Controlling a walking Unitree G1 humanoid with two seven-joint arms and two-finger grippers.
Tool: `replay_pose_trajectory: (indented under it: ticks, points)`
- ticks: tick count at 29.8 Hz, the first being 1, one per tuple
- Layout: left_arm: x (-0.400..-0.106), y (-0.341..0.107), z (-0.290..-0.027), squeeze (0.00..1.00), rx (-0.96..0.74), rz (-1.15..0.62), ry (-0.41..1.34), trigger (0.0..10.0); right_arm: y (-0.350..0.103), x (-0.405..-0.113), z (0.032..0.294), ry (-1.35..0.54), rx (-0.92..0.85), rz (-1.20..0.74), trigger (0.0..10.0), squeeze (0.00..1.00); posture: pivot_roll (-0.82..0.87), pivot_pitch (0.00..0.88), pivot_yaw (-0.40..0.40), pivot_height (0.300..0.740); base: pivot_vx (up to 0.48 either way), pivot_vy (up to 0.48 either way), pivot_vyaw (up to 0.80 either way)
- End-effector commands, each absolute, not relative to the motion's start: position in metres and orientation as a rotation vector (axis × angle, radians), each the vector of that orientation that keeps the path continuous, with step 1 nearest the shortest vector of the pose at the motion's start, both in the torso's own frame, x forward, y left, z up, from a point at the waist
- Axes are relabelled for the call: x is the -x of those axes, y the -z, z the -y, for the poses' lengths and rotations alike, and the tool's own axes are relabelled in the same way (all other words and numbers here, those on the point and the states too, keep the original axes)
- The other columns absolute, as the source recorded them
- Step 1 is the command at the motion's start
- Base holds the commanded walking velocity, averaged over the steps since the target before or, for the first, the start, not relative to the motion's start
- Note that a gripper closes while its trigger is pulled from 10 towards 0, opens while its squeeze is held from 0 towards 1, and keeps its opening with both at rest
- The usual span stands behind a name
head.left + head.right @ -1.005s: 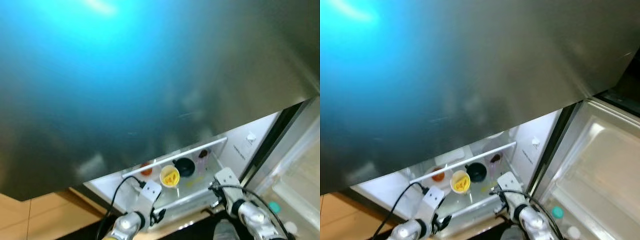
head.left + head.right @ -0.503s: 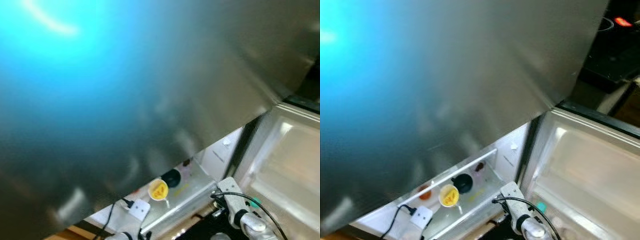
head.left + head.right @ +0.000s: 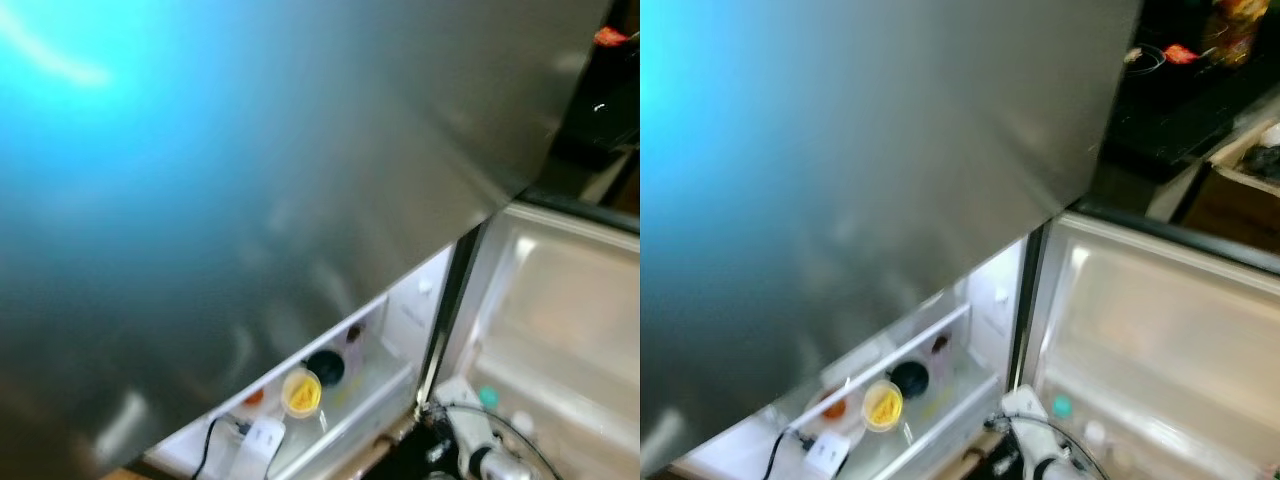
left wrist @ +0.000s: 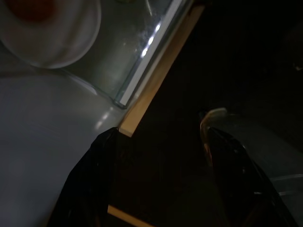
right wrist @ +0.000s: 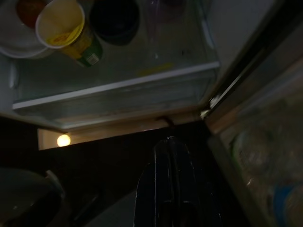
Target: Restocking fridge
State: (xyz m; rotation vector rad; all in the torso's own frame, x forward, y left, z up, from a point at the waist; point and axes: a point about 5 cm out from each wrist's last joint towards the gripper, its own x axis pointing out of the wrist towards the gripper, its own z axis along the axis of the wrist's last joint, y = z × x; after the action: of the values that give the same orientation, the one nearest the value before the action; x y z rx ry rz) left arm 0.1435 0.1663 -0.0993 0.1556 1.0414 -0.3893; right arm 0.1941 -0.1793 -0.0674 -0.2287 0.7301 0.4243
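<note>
Open fridge (image 3: pixel 1140 330). Right gripper (image 5: pixel 173 189): fingers pressed together, pointing toward the glass shelf (image 5: pixel 118 90); beyond the tips stand a yellow cup (image 5: pixel 64 28) and a dark bowl (image 5: pixel 115 19). Left gripper (image 4: pixel 156 179): fingers spread, below the shelf edge, holding nothing.

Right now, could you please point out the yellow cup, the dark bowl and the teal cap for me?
yellow cup (image 5: pixel 60 19), right wrist view, on its open mouth.
dark bowl (image 5: pixel 114 16), right wrist view, on its dark inside.
teal cap (image 3: pixel 1062 406), right eye view, on the cap's top.
</note>
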Motion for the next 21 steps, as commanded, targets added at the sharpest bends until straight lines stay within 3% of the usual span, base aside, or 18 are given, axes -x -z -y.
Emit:
replay_pose_trajectory:
  ticks: [1,21]
  points:
    - [-0.1355,0.1015,-0.1812,0.0,-0.167,-1.084,0.337,10.0,0.0731,-0.1855,0.1774,-0.434,0.233,-0.772,10.0,0.0,-0.11,0.038,0.091,0.74,-0.277,0.0,0.0]
    - [-0.1358,0.102,-0.1809,0.0,-0.179,-1.089,0.313,10.0,0.0764,-0.182,0.1716,-0.461,0.242,-0.798,10.0,0.0,-0.1,0.036,0.082,0.74,-0.361,0.0,0.0]
